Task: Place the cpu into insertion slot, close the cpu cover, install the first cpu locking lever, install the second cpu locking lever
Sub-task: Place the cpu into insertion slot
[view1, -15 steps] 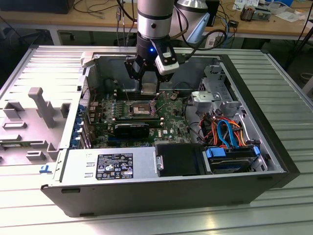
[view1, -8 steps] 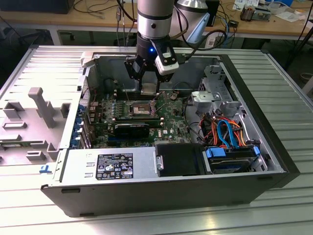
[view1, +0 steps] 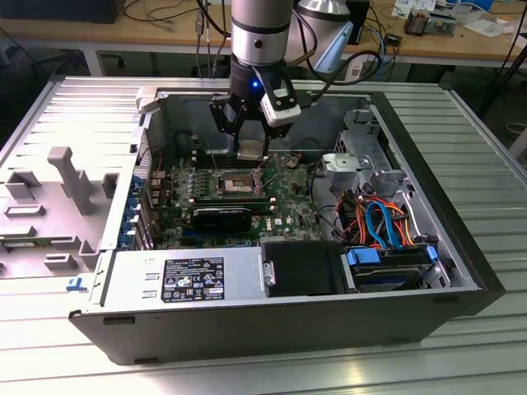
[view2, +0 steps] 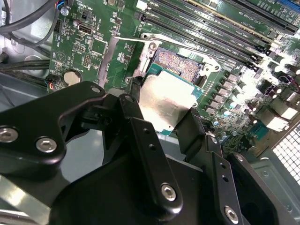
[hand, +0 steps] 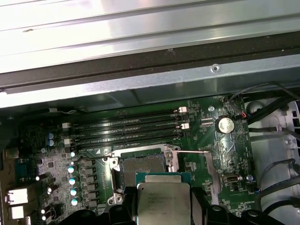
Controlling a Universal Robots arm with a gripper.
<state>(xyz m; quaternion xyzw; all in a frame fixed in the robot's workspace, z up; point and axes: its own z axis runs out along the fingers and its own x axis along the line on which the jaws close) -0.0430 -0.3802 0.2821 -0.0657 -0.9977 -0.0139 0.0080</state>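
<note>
Robot claw (view1: 249, 148) holding a cpu (view1: 249, 151) just above the slot (view1: 237, 178) inside an open computer case (view1: 461, 271).

The claw's black fingers (view2: 140, 129) are closed on two opposite edges of the cpu, a flat silver square with a green rim. In the exterior view the cpu hangs raised above the slot. In both wrist views it overlaps the slot's near edge. The slot lies uncovered on the green board (hand: 234, 159), its dark, tan-tinged centre exposed inside a silver rim. A thin silver lever (hand: 190, 151) juts out from the slot's rim. Long black memory slots (hand: 126, 129) run just beside the slot. The case sits on a ribbed metal worktop (view1: 482, 156).
</note>
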